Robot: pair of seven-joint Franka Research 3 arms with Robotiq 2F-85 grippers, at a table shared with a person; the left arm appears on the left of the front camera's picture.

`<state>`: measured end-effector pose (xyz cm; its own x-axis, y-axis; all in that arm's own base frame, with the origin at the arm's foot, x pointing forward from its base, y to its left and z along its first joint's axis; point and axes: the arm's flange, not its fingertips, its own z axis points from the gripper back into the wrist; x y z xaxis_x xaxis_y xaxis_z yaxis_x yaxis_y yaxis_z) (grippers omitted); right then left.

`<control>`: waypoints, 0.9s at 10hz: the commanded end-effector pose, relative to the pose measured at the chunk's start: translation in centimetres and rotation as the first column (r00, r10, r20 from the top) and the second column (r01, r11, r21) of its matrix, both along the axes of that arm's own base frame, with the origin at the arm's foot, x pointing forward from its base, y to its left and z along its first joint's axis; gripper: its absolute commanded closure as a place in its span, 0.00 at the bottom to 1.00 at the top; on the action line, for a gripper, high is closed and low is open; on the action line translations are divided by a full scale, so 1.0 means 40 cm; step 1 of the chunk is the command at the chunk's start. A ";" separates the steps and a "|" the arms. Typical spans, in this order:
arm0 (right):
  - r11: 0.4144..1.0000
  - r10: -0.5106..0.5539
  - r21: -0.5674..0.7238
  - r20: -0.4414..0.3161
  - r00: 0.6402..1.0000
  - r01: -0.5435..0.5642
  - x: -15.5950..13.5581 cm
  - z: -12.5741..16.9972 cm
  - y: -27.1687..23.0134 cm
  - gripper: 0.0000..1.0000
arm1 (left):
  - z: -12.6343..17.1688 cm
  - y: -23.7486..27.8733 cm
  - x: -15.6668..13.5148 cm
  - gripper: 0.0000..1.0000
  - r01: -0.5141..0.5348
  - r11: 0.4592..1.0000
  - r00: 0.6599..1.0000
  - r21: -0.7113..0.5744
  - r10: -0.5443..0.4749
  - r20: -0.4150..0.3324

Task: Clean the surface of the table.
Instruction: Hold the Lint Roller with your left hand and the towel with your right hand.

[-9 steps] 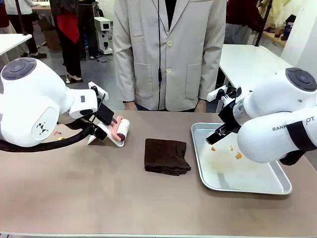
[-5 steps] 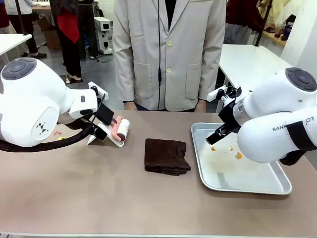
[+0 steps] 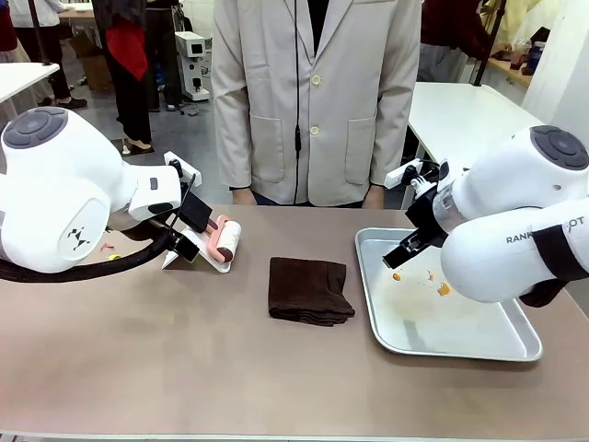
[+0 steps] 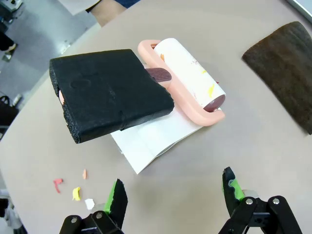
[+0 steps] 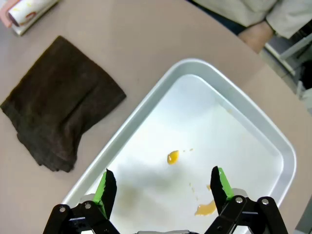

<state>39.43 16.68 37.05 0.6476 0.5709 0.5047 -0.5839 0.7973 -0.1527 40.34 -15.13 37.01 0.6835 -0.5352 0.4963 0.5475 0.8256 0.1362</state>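
The brownish-taupe table (image 3: 184, 359) carries a folded dark brown cloth (image 3: 309, 291) (image 5: 58, 122) at its middle. At the far left lies a pink-handled lint roller (image 3: 224, 241) (image 4: 187, 73) on a white sheet (image 4: 156, 141), with a black sponge block (image 4: 109, 95) around its handle. Small coloured crumbs (image 4: 73, 187) dot the tabletop near them. My left gripper (image 3: 189, 230) (image 4: 173, 190) hangs open just above the table, short of the sponge and roller. My right gripper (image 3: 405, 249) (image 5: 163, 181) is open over the silver tray (image 3: 515, 350), holding nothing.
The silver tray (image 5: 146, 122) at the right has orange smears (image 5: 172, 157) inside. A person in a beige coat stands at the far edge, hands (image 3: 244, 196) resting by the table. White tables stand behind on both sides. Bare tabletop lies along the near edge.
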 end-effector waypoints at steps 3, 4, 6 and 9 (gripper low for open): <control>1.000 0.000 0.000 0.000 1.000 0.000 0.000 0.000 0.000 0.00 | 0.000 0.000 0.000 0.00 0.001 1.000 1.000 0.000 -0.001 0.000; 1.000 0.000 0.000 0.000 1.000 0.000 0.000 0.000 0.000 0.00 | 0.000 0.000 0.000 0.00 0.001 1.000 1.000 0.000 -0.001 0.000; 0.992 -0.122 -0.016 -0.077 0.990 0.121 0.003 0.011 0.002 0.00 | 0.020 0.011 -0.018 0.00 0.026 0.998 0.998 -0.052 -0.029 -0.055; 0.942 -0.275 0.081 -0.372 0.887 0.326 -0.021 0.099 -0.028 0.00 | 0.094 0.075 -0.068 0.00 -0.050 0.985 0.952 -0.165 -0.004 -0.307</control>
